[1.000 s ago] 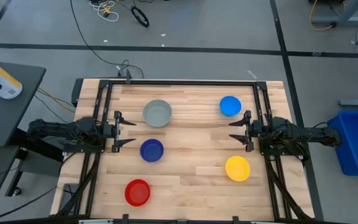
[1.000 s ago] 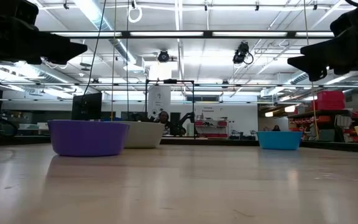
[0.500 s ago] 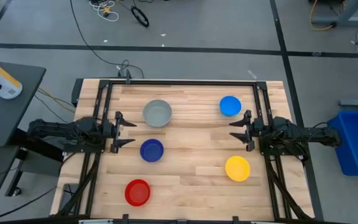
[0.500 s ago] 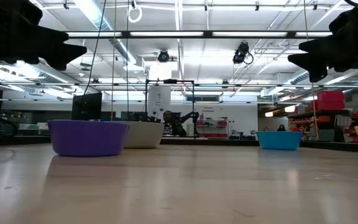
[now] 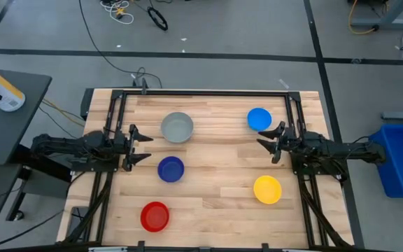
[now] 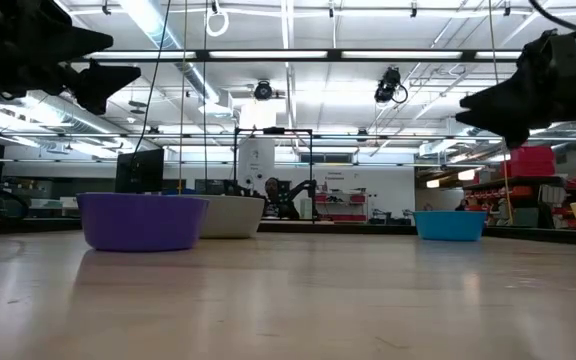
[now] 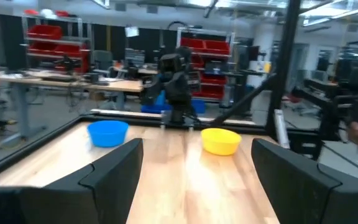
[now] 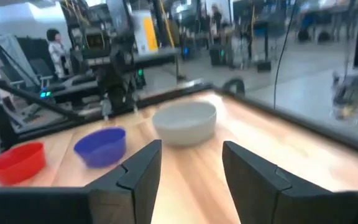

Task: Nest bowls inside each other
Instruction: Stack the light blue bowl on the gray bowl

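Five bowls rest on their bases, apart, on the wooden table (image 5: 215, 203): grey (image 5: 177, 127) at the far left, dark blue (image 5: 171, 169) just nearer, red (image 5: 154, 216) at the near left, light blue (image 5: 259, 119) at the far right, yellow (image 5: 267, 189) at the near right. My left gripper (image 5: 144, 147) hovers open at the left edge, level, left of the grey and dark blue bowls. My right gripper (image 5: 263, 142) hovers open at the right edge, between the light blue and yellow bowls. Both point toward the table's middle with nothing between their fingers (image 7: 114, 171) (image 8: 138, 171).
A dark metal frame (image 5: 201, 93) runs round the tabletop's far and side edges. Bare wood lies in the table's middle between the two grippers. A blue bin (image 5: 401, 157) stands on the floor right of the table; cables lie beyond the far edge.
Both grippers have rolled about their own pointing lines while staying in place above the table's side edges. The right gripper's tip has also swung a little toward the far edge. The bowls have not moved.
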You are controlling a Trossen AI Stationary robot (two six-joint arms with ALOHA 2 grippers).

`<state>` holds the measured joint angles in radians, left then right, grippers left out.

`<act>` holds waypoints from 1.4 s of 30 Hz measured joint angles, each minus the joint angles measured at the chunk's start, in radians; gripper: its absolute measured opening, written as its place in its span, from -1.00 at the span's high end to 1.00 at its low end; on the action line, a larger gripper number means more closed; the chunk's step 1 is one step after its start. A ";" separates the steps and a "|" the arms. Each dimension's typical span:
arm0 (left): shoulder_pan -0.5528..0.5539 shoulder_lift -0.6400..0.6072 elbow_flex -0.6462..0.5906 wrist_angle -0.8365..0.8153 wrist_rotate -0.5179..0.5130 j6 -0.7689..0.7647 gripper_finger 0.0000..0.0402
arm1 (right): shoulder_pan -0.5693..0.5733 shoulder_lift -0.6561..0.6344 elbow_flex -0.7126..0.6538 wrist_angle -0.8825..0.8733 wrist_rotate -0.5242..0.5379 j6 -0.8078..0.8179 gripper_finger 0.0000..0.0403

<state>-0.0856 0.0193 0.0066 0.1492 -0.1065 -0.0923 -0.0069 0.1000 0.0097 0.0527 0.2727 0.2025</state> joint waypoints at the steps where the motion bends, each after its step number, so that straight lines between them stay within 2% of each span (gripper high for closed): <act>1: 0.000 0.000 0.000 0.000 0.000 -0.001 -0.53 | 0.000 0.024 0.000 0.000 -0.011 0.016 0.12; 5: 0.000 0.000 0.000 0.002 -0.009 0.020 -0.53 | 0.000 0.152 0.000 -0.004 -0.023 0.083 0.14; 8: 0.000 0.000 0.000 0.005 -0.085 0.017 -0.53 | -0.008 0.260 0.033 -0.071 -0.023 0.109 0.14; 16: 0.000 0.031 0.000 -0.060 -0.197 0.083 -0.53 | -0.119 0.519 0.326 -0.391 -0.009 0.074 0.14; 19: 0.000 0.063 0.000 -0.066 -0.225 0.083 -0.53 | -0.204 0.611 0.431 -0.475 -0.071 0.024 0.14; 22: 0.000 0.092 0.000 -0.065 -0.234 0.083 -0.53 | -0.321 0.714 0.502 -0.537 -0.208 -0.003 0.12; 25: 0.000 0.111 0.000 -0.060 -0.234 0.081 -0.53 | -0.427 0.822 0.537 -0.567 -0.301 -0.033 0.08; 30: 0.000 0.114 0.000 -0.060 -0.234 0.078 -0.53 | -0.556 1.006 0.571 -0.567 -0.380 -0.100 0.02; 36: 0.000 0.114 0.000 -0.060 -0.234 0.081 -0.53 | -0.629 1.174 0.616 -0.549 -0.380 -0.184 0.08; 42: 0.000 0.114 0.000 -0.062 -0.234 0.084 -0.53 | -0.654 1.265 0.650 -0.510 -0.380 -0.231 0.08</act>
<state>-0.0853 0.1329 0.0067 0.0874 -0.3401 -0.0084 -0.6613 1.3655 0.6598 -0.4569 -0.1077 -0.0281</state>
